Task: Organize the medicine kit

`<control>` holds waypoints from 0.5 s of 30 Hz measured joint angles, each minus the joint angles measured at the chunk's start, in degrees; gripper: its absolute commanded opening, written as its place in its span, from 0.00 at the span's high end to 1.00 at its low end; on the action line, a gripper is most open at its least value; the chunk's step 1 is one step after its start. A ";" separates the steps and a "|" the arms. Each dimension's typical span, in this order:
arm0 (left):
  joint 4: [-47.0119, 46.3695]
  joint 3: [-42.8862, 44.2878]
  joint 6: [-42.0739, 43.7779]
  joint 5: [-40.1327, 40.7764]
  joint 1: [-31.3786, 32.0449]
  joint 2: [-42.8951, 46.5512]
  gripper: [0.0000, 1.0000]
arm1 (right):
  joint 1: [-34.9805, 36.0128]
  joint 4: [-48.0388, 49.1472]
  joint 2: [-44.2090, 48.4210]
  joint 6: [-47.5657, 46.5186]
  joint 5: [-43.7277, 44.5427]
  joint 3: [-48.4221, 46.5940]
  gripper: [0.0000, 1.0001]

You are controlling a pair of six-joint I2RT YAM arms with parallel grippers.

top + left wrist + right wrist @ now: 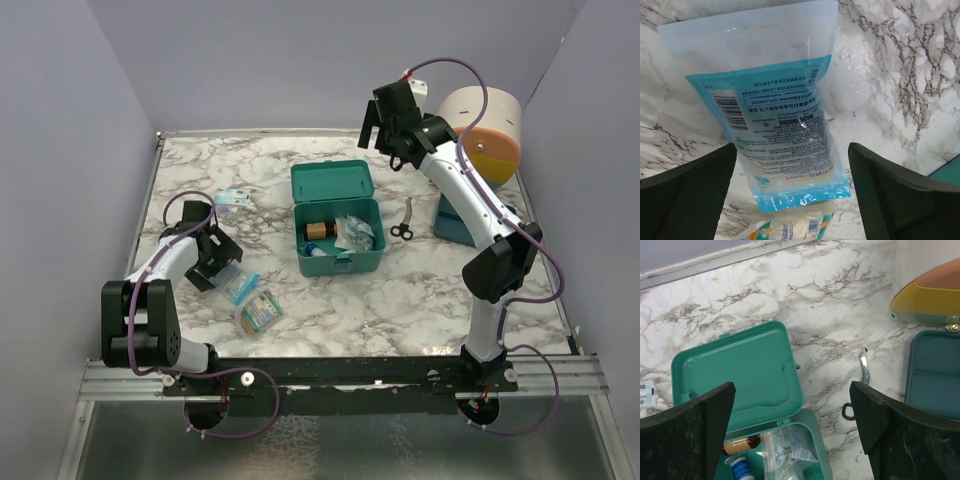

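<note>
The medicine kit is a teal box standing open mid-table, its lid laid back. Inside are a brown bottle, a white and blue bottle and clear packets. My left gripper is low over a blue and clear packet at the left. In the left wrist view this packet lies flat between the open fingers, with neither finger touching it. My right gripper is raised behind the kit, open and empty. The right wrist view looks down on the lid and the contents.
A green and orange packet lies next to the blue one, its end visible as a packet below it. A small packet lies at the back left. Scissors lie right of the kit. A flat teal tray and a round drawer unit stand at the right.
</note>
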State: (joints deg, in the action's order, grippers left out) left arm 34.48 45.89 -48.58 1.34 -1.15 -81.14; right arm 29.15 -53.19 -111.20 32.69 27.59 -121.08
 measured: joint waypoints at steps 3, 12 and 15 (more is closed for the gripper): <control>-1.49 -1.79 -0.50 0.00 -0.44 0.00 0.17 | 0.00 -0.07 0.04 0.00 0.00 0.76 0.00; -3.56 -3.85 -0.83 0.00 -1.79 0.55 0.73 | -0.02 -0.09 0.04 0.00 0.00 1.14 0.00; -3.39 -3.30 -0.33 -0.04 -1.79 0.55 0.76 | -0.24 -0.04 0.11 0.04 0.00 1.31 0.00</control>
State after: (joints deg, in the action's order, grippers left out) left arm 31.09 42.59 -48.90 1.30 -2.94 -80.60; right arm 28.91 -53.23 -111.09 32.73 27.59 -119.77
